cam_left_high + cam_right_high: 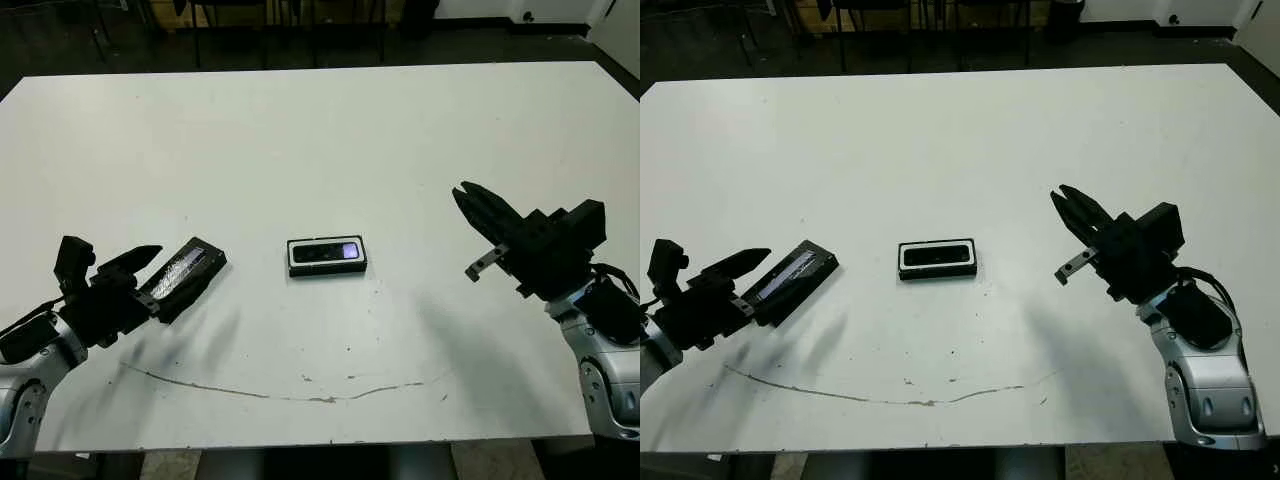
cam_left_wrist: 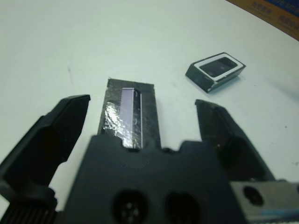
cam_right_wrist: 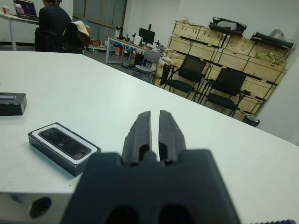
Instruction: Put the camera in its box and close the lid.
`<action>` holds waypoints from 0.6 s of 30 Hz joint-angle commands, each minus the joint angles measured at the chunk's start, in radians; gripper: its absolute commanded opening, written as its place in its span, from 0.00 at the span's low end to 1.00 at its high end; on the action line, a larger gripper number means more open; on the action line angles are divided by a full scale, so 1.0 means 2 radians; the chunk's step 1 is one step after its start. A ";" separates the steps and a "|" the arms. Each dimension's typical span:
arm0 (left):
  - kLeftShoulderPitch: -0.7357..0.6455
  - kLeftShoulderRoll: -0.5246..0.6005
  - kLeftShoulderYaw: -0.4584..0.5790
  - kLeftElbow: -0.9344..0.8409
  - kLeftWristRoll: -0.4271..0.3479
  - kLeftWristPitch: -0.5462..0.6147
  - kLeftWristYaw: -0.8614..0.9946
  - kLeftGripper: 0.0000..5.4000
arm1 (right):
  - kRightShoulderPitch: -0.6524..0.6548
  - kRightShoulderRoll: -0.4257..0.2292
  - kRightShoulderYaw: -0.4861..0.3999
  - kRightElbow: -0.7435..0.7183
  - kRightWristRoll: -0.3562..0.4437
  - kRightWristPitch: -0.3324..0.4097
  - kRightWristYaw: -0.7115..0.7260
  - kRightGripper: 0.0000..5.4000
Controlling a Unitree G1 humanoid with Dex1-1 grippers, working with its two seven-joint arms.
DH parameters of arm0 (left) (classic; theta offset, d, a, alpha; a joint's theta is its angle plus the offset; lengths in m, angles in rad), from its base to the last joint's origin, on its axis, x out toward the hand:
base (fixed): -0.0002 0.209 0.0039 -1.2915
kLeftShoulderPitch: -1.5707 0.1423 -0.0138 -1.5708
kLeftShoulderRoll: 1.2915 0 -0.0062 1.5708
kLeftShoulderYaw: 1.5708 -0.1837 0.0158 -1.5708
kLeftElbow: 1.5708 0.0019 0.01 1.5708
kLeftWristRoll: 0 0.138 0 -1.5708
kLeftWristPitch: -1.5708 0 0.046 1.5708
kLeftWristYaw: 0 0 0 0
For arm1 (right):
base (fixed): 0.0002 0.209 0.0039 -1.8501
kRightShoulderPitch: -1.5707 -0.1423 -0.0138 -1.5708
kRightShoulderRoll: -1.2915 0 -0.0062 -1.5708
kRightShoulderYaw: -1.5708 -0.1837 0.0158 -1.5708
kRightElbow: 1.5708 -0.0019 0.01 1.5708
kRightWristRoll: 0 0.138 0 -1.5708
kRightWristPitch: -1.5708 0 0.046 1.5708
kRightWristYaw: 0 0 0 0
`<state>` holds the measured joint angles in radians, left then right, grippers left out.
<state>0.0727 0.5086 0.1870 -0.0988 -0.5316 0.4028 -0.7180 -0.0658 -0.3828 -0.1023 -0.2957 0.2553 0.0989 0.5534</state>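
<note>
The box [image 1: 327,270] sits mid-table, black outside with a white lining. Inside it lies the camera [image 1: 322,253], flat, its violet patch toward the right end. The lid [image 1: 185,272], black with a greyish shiny print, rests on the table to the left of the box. My left gripper [image 1: 148,280] is open, its fingers [image 2: 56,126] spread on either side of the lid's near end without touching it. My right gripper [image 1: 463,193] is shut and empty, hovering well to the right of the box. The right wrist view shows the box [image 3: 70,163] and the camera [image 3: 63,142].
A thin dark scuff line [image 1: 280,396] runs along the table [image 1: 320,130] near its front edge. Beyond the far edge are black chairs [image 3: 229,86], stacked crates [image 3: 243,51] and a seated person [image 3: 53,21] at a desk.
</note>
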 commanded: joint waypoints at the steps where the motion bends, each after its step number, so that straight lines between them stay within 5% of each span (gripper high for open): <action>1: -0.003 0.005 -0.006 0.013 0.010 0.006 -0.005 1.00 | 0.010 -0.004 0.001 0.002 0.002 0.004 -0.001 0.00; 18: -0.016 0.009 -0.024 0.058 0.064 -0.024 -0.026 1.00 | 0.022 -0.012 -0.001 -0.019 0.008 0.027 -0.010 0.00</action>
<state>0.0425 0.5185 0.1428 -0.0012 -0.4235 0.3562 -0.7794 -0.0386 -0.3890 -0.1025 -0.3297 0.2785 0.1282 0.5387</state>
